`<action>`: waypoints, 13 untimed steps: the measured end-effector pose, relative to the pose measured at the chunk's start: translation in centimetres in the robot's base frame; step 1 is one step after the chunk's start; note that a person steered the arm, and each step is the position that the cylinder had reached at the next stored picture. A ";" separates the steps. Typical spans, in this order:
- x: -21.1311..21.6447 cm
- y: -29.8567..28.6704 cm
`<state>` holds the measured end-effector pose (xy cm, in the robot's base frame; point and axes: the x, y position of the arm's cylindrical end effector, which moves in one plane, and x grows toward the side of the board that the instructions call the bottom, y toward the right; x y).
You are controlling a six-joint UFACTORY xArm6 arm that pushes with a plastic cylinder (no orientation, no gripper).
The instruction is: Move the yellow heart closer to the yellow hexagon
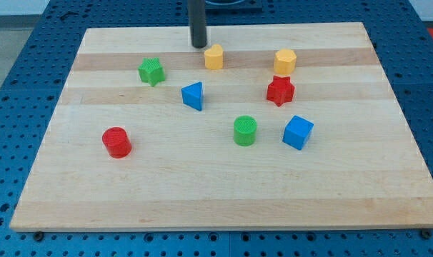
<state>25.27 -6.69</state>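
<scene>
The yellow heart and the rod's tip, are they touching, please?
Apart: the camera view shows bare board between my tip and the yellow heart.

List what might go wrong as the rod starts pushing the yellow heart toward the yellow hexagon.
1. My tip sits up and to the view's left of the yellow heart block, so an off-centre push may send it down the view, not across.
2. The red star block appears to touch the yellow hexagon block just above it; overshooting could shove both.
3. A downward-drifting heart may hit the blue triangular block.
</scene>
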 end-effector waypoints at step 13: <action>7.8 8.4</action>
<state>33.08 1.67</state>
